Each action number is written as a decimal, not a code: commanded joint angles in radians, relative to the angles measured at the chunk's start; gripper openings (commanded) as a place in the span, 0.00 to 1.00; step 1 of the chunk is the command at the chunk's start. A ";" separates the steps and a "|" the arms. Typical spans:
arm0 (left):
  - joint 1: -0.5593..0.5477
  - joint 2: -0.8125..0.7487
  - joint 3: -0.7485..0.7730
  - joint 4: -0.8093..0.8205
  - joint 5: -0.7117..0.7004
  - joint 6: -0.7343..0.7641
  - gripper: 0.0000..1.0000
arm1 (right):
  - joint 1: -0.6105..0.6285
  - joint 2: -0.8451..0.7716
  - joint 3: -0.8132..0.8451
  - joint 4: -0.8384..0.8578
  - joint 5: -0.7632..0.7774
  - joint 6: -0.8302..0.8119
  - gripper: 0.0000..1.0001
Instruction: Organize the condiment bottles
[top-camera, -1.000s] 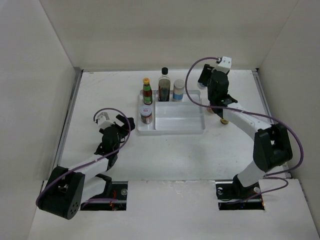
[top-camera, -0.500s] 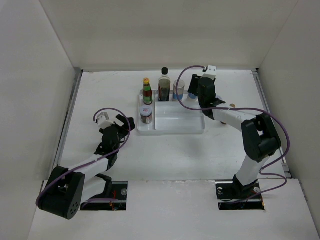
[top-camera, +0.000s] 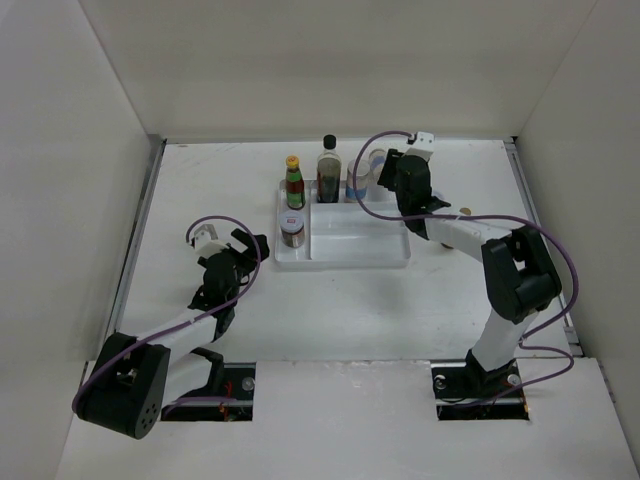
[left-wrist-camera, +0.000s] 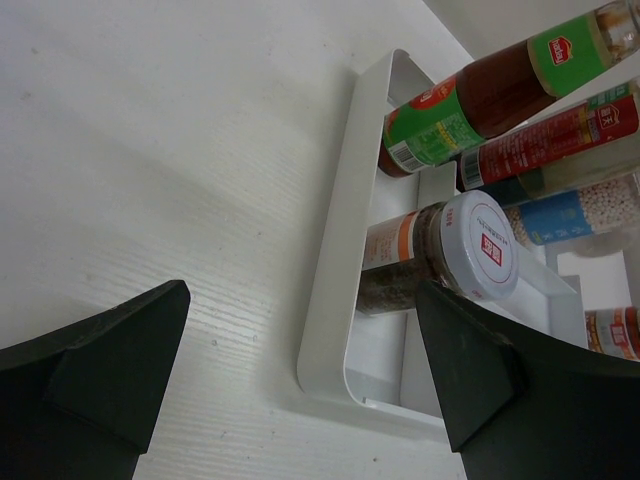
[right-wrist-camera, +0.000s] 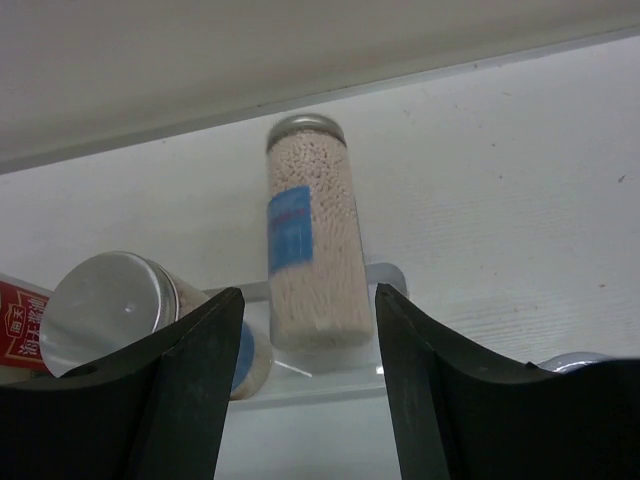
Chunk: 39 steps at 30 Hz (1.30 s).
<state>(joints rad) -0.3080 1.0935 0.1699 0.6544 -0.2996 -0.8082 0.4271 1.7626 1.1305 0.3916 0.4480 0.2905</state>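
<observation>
Lab test cell: bare white walls (top-camera: 60, 150), table (top-camera: 330, 310).

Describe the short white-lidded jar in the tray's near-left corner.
The short clear jar holds dark brown grains under a white lid bearing a small red sticker, with an orange and white label round its body. It stands upright and capped on the floor of the white divided tray, near its left wall, with nothing gripping it.
</observation>
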 joint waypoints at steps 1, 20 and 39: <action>0.005 -0.023 0.011 0.050 0.017 -0.006 1.00 | 0.006 0.035 0.049 0.021 -0.014 0.009 0.58; 0.010 -0.024 0.008 0.051 0.013 -0.008 1.00 | -0.129 0.089 0.229 -0.126 -0.166 0.059 0.66; -0.004 -0.004 0.016 0.056 0.017 -0.009 1.00 | -0.152 -0.130 0.011 -0.175 0.096 0.029 0.76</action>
<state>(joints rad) -0.3084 1.0935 0.1699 0.6556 -0.2932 -0.8089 0.2863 1.7306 1.1854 0.1913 0.4240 0.3298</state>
